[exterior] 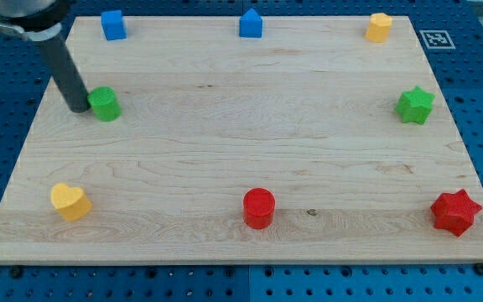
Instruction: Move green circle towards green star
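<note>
The green circle [105, 103] sits near the left edge of the wooden board, in the upper part of the view. My tip [79, 107] is at its left side, touching or nearly touching it. The dark rod slants up to the view's top left. The green star [415, 105] sits near the board's right edge, at about the same height in the view, far from the circle.
The wooden board [241, 143] lies on a blue pegboard table. Along its top edge stand a blue block [113, 25], a blue block [251, 23] and a yellow block [379, 27]. Along the bottom lie a yellow heart [70, 201], a red circle [258, 207] and a red star [455, 212].
</note>
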